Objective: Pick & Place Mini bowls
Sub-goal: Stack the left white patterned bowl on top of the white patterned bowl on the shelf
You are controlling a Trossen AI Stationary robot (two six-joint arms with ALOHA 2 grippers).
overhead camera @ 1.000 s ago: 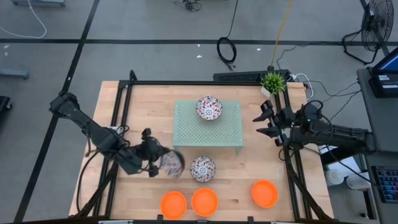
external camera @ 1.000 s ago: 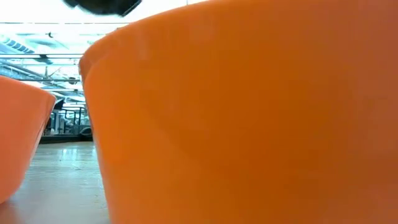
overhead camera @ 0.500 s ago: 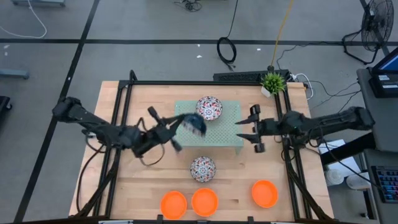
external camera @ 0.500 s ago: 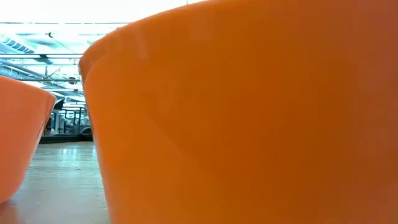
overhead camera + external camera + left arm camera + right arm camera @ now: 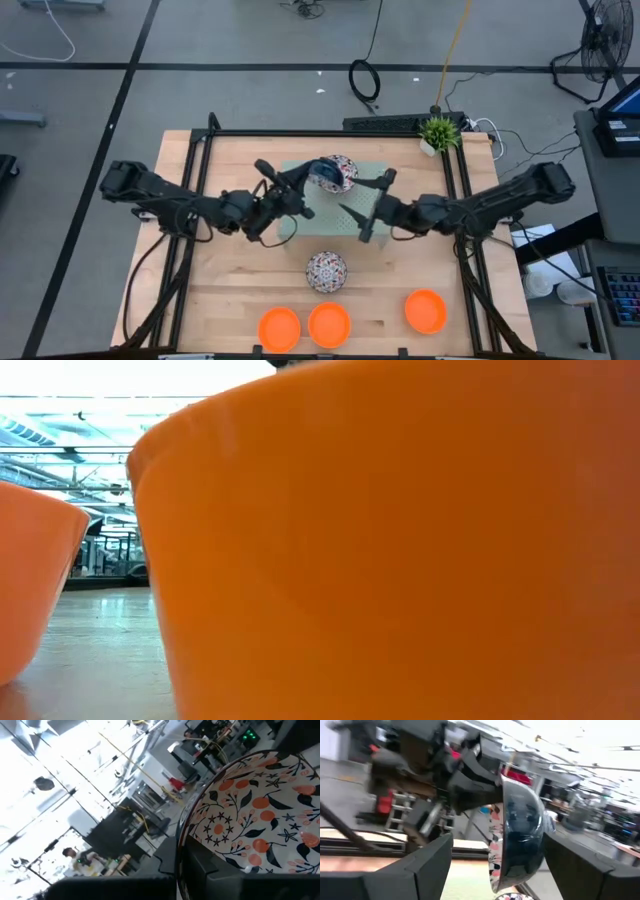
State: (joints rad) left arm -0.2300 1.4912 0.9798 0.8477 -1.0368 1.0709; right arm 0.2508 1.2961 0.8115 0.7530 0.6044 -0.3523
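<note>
While the left gripper (image 5: 300, 190) clamps a floral bowl (image 5: 322, 177) tilted over the green rack (image 5: 372, 222), the right gripper (image 5: 366, 205) hovers beside it, fingers spread wide. Another floral bowl (image 5: 326, 271) sits just below the rack.

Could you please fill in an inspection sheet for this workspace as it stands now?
Surface: wooden table with a pale green perforated rack at its middle.
Job's things: one floral bowl on the rack; a second floral bowl on the wood; a third, the held bowl, gripped on edge; three orange bowls along the near edge.
Clutter: small potted plant at the far right corner.
Grippers: left gripper shut on the held bowl over the rack; right gripper open, facing it.
Cables: coiled black cable and yellow cable on the floor.
Surroundings: fan at upper right.
</note>
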